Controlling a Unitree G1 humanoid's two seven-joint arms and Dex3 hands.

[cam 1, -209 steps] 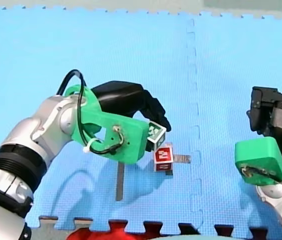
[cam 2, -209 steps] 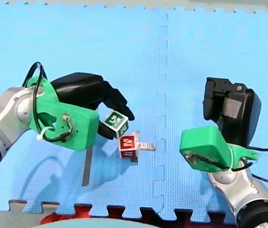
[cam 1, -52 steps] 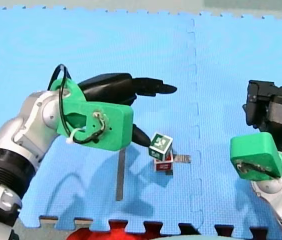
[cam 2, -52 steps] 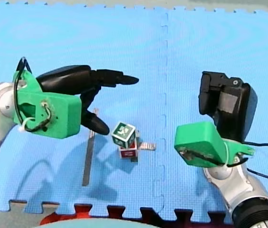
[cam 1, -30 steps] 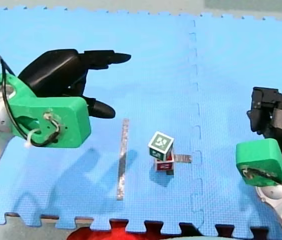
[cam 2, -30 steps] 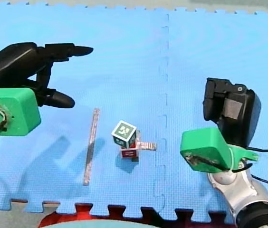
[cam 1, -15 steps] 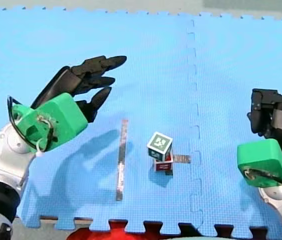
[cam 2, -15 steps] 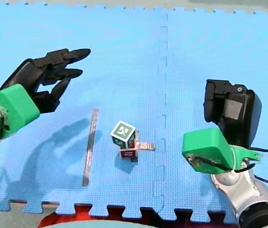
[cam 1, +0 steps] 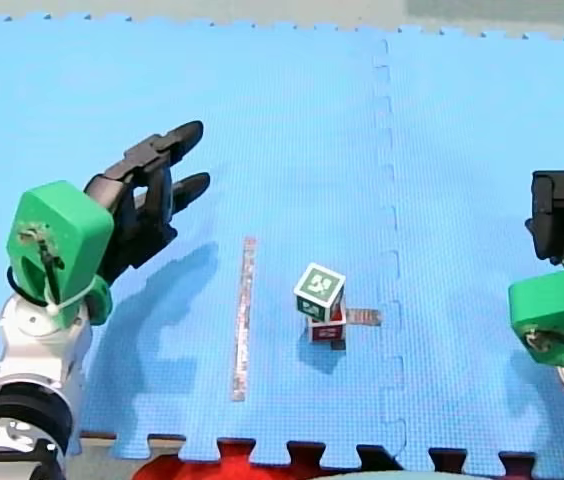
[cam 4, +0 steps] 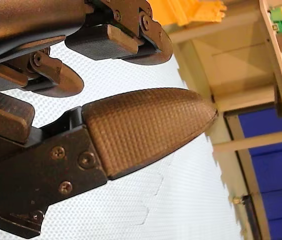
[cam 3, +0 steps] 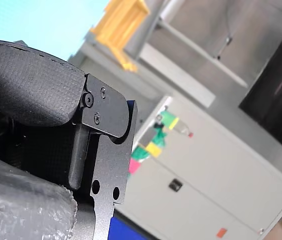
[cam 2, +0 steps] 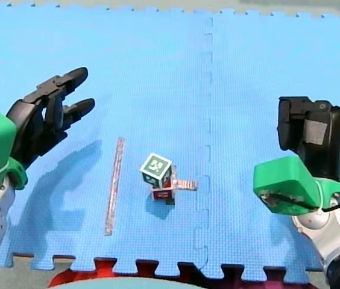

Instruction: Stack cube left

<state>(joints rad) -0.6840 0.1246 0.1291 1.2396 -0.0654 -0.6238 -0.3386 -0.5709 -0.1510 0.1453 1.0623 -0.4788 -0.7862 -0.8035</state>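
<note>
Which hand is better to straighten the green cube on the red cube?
Likely the left hand, open over the mat's left side: it looks nearer the green cube, askew on the red cube. The right hand, shut, is farther off by the right edge.

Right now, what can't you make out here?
Red cube: mostly covered by the green cube, head views.
Grey tab: one end under the cubes.
Right hand: cut by first head view's edge.
Left hand, far left: arm leaves bottom edge.
Red thing: cut by bottom edge.
</note>
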